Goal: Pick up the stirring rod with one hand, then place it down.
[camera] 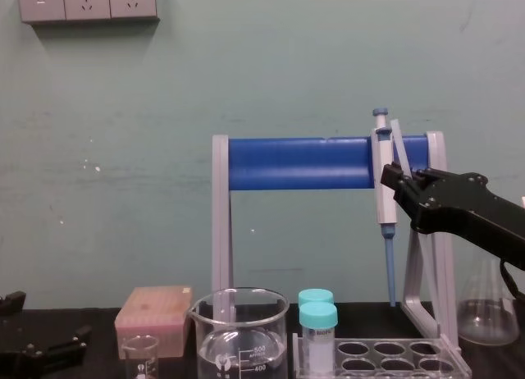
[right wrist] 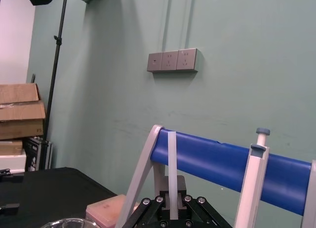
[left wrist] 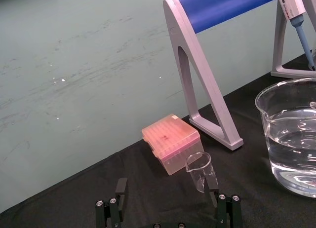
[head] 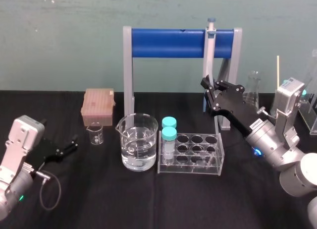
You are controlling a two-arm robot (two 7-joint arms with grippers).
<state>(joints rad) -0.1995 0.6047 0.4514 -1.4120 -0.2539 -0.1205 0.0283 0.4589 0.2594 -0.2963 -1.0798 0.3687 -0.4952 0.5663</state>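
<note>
- The left gripper [head: 72,143] lies parked low at the table's left, its fingers spread wide.
- The tube rack [head: 190,152] and the beaker [head: 136,140] sit below the work, so a careless descent could strike them.
- The right gripper [right wrist: 172,201], raised, is pinched onto the stirring rod [right wrist: 172,164]. The rod stands nearly upright with its free end up, and being thin and smooth it may slip or pivot.
- The pipette [camera: 381,174] hangs just behind, where a swing could knock it.
</note>
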